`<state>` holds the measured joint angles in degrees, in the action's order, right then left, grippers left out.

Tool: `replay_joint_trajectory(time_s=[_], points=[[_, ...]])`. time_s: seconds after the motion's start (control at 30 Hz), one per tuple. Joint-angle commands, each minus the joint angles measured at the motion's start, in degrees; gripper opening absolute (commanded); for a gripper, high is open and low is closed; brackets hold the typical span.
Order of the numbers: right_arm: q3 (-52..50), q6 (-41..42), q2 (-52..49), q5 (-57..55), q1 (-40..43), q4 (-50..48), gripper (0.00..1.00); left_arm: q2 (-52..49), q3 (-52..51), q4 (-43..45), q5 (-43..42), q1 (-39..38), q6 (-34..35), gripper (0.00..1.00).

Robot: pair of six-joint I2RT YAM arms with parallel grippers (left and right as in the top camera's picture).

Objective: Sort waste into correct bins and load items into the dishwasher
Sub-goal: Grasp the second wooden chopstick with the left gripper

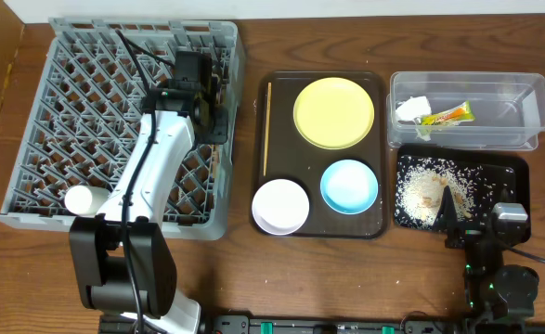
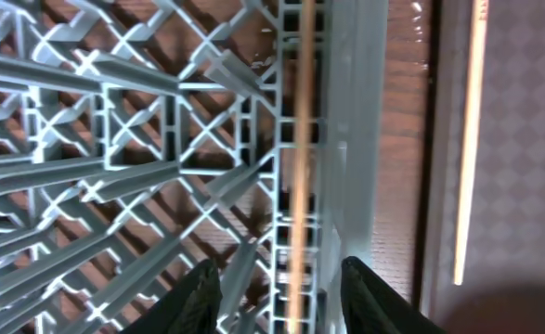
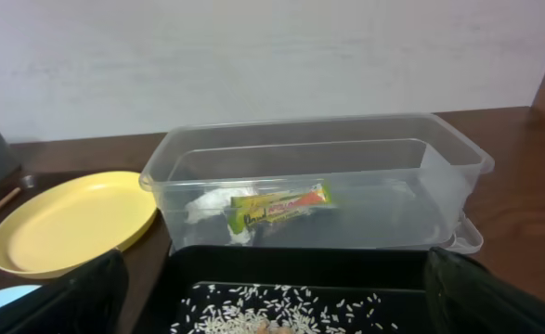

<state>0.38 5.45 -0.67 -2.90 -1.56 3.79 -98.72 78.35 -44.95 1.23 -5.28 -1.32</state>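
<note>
Grey dish rack (image 1: pixel 31 139), with a white cup (image 1: pixel 79 199) in its near left corner and a chopstick (image 2: pixel 297 139) along the right wall, loose between the spread fingers of the left gripper (image 2: pixel 281 288). Brown tray (image 1: pixel 281 158) with yellow plate (image 1: pixel 333 112), white bowl (image 1: pixel 279 205), blue bowl (image 1: pixel 349 186), second chopstick (image 1: pixel 267 130). Clear tub (image 1: pixel 513 111) with wrapper (image 1: pixel 448 115), crumpled paper (image 1: pixel 411 109). Black tray (image 1: pixel 504 172) with rice (image 1: pixel 430 193), under the wide-spread right gripper (image 3: pixel 277 278).

The place is a robotics laboratory bench: robot arms (image 1: pixel 156 162) stand at a wooden table (image 1: pixel 3 269) before a plain white wall (image 3: pixel 253 56), with a grey dish rack (image 1: pixel 77 111) set directly on the tabletop.
</note>
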Motion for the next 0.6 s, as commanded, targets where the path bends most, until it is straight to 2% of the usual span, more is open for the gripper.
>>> replay_joint_trajectory(time_s=[0.0, 0.1, 0.17, 0.37, 0.57], points=[[-0.1, 0.2, 0.3, 0.2, 0.4, 0.2, 0.99, 1.2, 0.6, 0.4, -8.5, -1.6, -0.1, 0.43], [-0.1, 0.2, 0.3, 0.2, 0.4, 0.2, 0.99, 1.2, 0.5, 2.1, -14.3, -4.1, 3.1, 0.43], [-0.1, 0.2, 0.3, 0.2, 0.4, 0.3, 0.99, 0.4, 0.2, 4.4, -15.1, -6.6, 3.3, 0.44], [-0.1, 0.2, 0.3, 0.2, 0.4, 0.3, 0.99, -6.1, -0.3, 11.8, -1.6, -12.9, 5.1, 0.44], [-0.1, 0.2, 0.3, 0.2, 0.4, 0.3, 0.99, -14.9, -0.3, 17.5, 1.5, -13.7, 7.1, 0.43]])
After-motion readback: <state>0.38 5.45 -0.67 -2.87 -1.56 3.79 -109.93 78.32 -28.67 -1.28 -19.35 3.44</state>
